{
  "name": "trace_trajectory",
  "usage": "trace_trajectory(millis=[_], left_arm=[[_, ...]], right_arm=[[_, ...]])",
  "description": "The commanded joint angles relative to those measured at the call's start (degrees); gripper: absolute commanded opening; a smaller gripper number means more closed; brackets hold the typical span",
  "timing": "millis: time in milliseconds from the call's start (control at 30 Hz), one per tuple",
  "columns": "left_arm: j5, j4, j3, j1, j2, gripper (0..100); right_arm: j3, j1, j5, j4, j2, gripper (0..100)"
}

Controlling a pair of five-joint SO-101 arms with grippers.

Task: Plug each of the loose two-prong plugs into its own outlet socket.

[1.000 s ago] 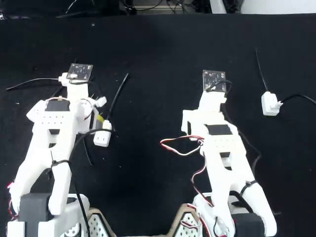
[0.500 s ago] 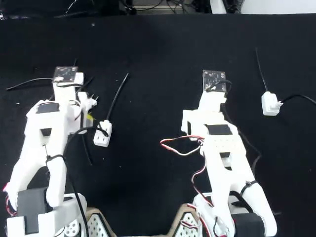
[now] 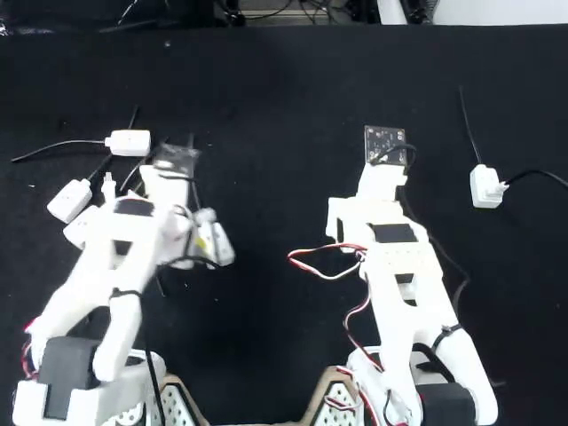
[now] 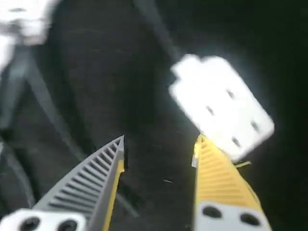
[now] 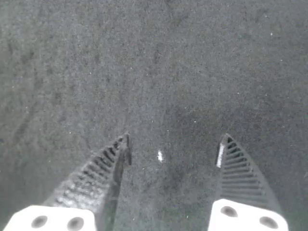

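High view: one plug [image 3: 129, 140] and a second plug [image 3: 69, 200] lie loose at ten o'clock on the table [image 3: 284, 80]; the socket block [image 3: 217, 244] sits at eight o'clock, unfilled.

Left wrist view: the left claw [image 4: 159, 149] gapes wide, holding nothing; the socket block is just beside one finger.

Right wrist view: the right claw [image 5: 173, 144] is wide open and empty over bare cloth; some plugging seems yet to do.

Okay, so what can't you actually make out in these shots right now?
High view: the white block beside the left arm is blurred, so its outline is unclear.
Left wrist view: a white shape is blurred and cut off by the picture's edge.
High view: the white piece near the picture's right edge is too small to tell whether a plug is seated.
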Motion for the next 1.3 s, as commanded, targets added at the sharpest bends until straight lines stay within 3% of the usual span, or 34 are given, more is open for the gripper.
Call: trace_trajectory(millis=[0, 200, 367, 533, 633, 767, 1000, 1167, 1267], left_arm=[[0.6, -0.6, -0.7, 8.0, -1.1, 23], [3.6, 0.5, -2.3, 11.2, -1.3, 23], [0.0, 9.8, -12.7, 2.1, -1.0, 23], [0.1, 3.7, -17.3, -4.8, 1.6, 23], [5.5, -1.7, -17.3, -4.7, 5.6, 23], [11.4, -3.3, -17.7, -2.9, 11.8, 23], [11.5, 4.9, -17.8, 6.9, 13.0, 23], [11.7, 5.3, -18.5, 13.8, 12.0, 23], [11.6, 5.8, -18.9, 14.5, 11.6, 23]], right_arm=[[-2.9, 1.1, 0.0, -1.1, -2.0, 26.9], [-2.8, 1.1, 0.0, -1.1, -2.0, 26.9], [-2.8, 1.1, 0.0, -1.1, -2.0, 26.9], [-2.9, 1.1, 0.0, -1.1, -2.0, 26.9], [-2.9, 1.1, 0.0, -1.1, -2.0, 26.9], [-2.6, 1.1, 0.0, -1.1, -2.0, 26.9], [-2.9, 1.1, 0.0, -1.1, -2.0, 26.9], [-2.9, 1.1, 0.0, -0.8, -2.0, 26.9], [-2.9, 1.1, -0.1, -0.8, -2.0, 26.9]])
